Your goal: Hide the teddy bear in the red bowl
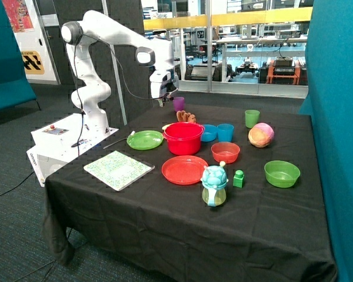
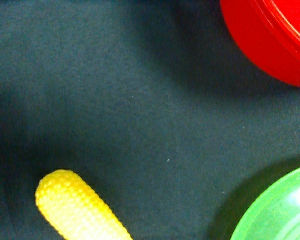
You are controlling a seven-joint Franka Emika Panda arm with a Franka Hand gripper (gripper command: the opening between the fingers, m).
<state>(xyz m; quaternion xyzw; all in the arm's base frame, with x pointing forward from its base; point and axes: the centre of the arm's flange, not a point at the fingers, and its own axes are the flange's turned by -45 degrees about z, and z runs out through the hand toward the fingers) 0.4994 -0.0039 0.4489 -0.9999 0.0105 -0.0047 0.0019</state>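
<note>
The red bowl (image 1: 183, 138) stands near the middle of the black table, deep and straight-sided. The teddy bear (image 1: 186, 117), small and brown-orange, lies on the cloth just behind the bowl, partly hidden by its rim. My gripper (image 1: 163, 100) hangs above the table's back part, higher than the bowl and to the side of the teddy bear, near a purple cup (image 1: 179, 104). It holds nothing that I can see. The wrist view shows the red bowl's wall (image 2: 270, 40) at one corner and no teddy bear.
A green plate (image 1: 145, 140) (image 2: 280, 210) lies beside the red bowl, with a yellow toy corn cob (image 2: 75, 207) near it. Also here: a flat red plate (image 1: 184, 169), a small orange-red bowl (image 1: 225, 152), blue cups (image 1: 225, 132), a pink-yellow ball (image 1: 261, 134), a green bowl (image 1: 282, 173) and a patterned board (image 1: 118, 169).
</note>
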